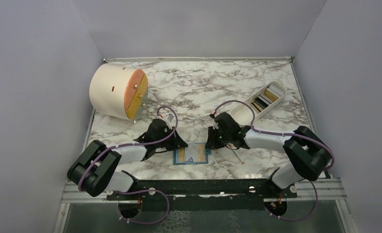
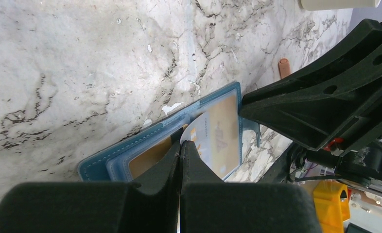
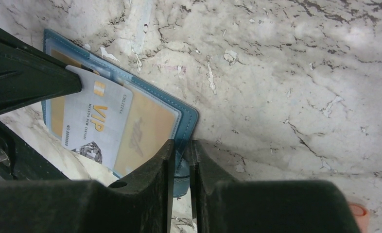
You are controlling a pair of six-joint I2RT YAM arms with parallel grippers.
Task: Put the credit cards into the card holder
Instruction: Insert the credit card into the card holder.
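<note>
The left gripper (image 2: 182, 145) was fully closed, its tips nipping a corner of the white VIP card (image 3: 94, 121). That card lay slanted over the open teal card holder (image 3: 188, 115) just ahead of those tips. The right gripper (image 3: 181, 150) was almost closed, pinching the holder's edge between its fingers. A gold card (image 3: 145, 131) sat in the pocket just beyond the right fingers. More cards (image 1: 267, 99) lay in a white tray (image 1: 241, 112), close to the right gripper and on its side away from the holder.
</note>
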